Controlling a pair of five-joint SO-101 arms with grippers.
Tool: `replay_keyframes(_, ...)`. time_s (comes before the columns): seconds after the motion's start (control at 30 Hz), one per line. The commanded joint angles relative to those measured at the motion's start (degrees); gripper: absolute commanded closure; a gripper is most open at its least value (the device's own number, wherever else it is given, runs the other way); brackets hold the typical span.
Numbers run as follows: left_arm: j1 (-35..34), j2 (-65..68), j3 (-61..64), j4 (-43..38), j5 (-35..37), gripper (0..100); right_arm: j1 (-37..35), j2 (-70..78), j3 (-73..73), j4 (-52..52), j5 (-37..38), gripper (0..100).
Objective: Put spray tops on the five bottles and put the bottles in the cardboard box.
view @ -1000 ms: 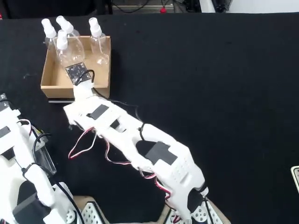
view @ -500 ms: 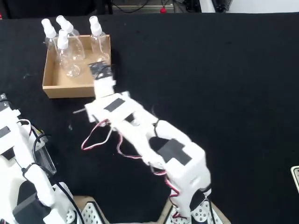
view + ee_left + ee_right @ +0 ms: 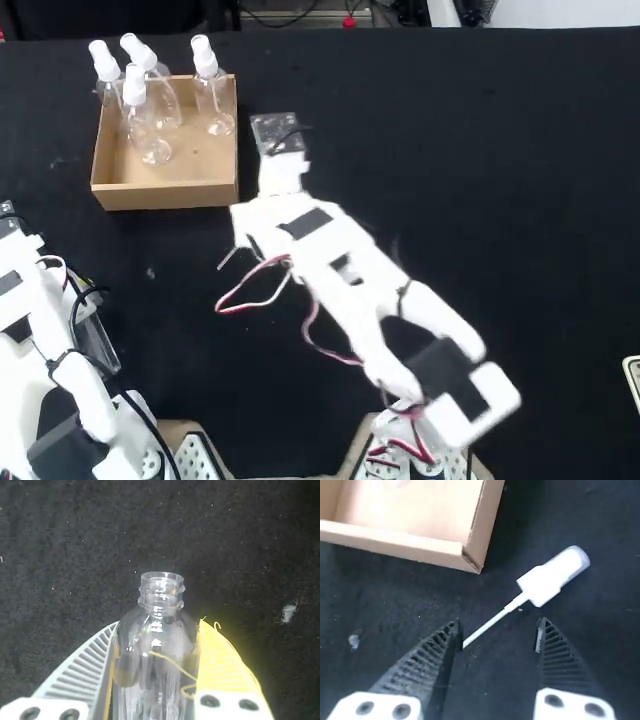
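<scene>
The cardboard box (image 3: 165,185) stands at the table's back left with several clear bottles (image 3: 140,115) in it, each upright and wearing a white spray top. A loose white spray top (image 3: 551,582) lies on the black table just off a corner of the box (image 3: 395,542), its thin tube pointing at my right gripper (image 3: 497,630). That gripper is open and hovers over the tube with nothing held. My left gripper (image 3: 160,624) is shut on an uncapped clear bottle (image 3: 161,592), and sits at the front left (image 3: 92,338).
The right arm (image 3: 340,270) stretches diagonally from the front edge toward the box's right side. Red and white cables (image 3: 250,295) hang beneath it. Black table lies bare to the right and at the back.
The right arm has swung out of the box to the right, leaving a capped bottle standing inside, and now hangs beside the box. The left arm has not moved.
</scene>
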Motion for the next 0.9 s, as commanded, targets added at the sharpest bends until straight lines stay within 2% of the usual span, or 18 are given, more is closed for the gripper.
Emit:
replay_keyframes(0.0, -0.4, -1.4, -2.3, -0.9, 0.1, 95, 6.4, -7.5, 0.4, -0.1, -0.8, 76.2)
replay_keyframes(0.1, -0.4, -1.4, -2.3, -0.9, 0.1, 95, 10.4, -6.2, 0.0, -0.1, -8.4, 76.2)
replay_keyframes(0.2, -0.4, -1.4, -2.3, -0.9, 0.1, 95, 10.3, -2.2, -2.9, -0.1, -14.2, 76.2)
replay_keyframes(0.4, -0.4, -1.4, -2.3, -0.9, 0.1, 95, 5.0, 7.8, -12.7, 0.3, -18.9, 76.1)
replay_keyframes(0.7, -0.4, -1.4, -2.9, -0.9, 0.1, 95, 4.9, 21.3, -25.8, 0.7, -25.0, 76.1)
replay_keyframes(0.87, -0.4, -1.4, -2.9, -0.9, 0.1, 95, 4.7, 25.5, -32.1, 8.8, -25.0, 76.1)
